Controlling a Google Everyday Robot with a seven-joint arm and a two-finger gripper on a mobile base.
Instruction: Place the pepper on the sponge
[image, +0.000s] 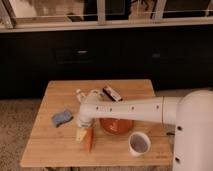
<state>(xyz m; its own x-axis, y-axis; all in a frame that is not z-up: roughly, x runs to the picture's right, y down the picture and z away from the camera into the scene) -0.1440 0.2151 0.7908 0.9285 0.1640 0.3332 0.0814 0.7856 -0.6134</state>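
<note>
Pointing down at the front-left part of the wooden counter (50, 150), the claw (82, 134) is hanging at the end of the white arm (130, 107), which is reaching in from the right across the middle of the counter. How wide the claw is standing, and whether it is gripping anything, I cannot tell. The pepper (89, 141) is showing right against the claw's right side, its orange length running toward the counter's front edge; whether it is lying on the wood or being held just above it is unclear. The blue-grey sponge (61, 118) is lying flat to the left and slightly behind, near the claw but apart from the pepper. An orange bowl (116, 126) is sitting just right of the pepper, partly hidden under the arm. A white cup (139, 144) is standing near the front right. Behind the arm, a dark bar with a white end (112, 93) and a white tube (79, 93) are resting.
</note>
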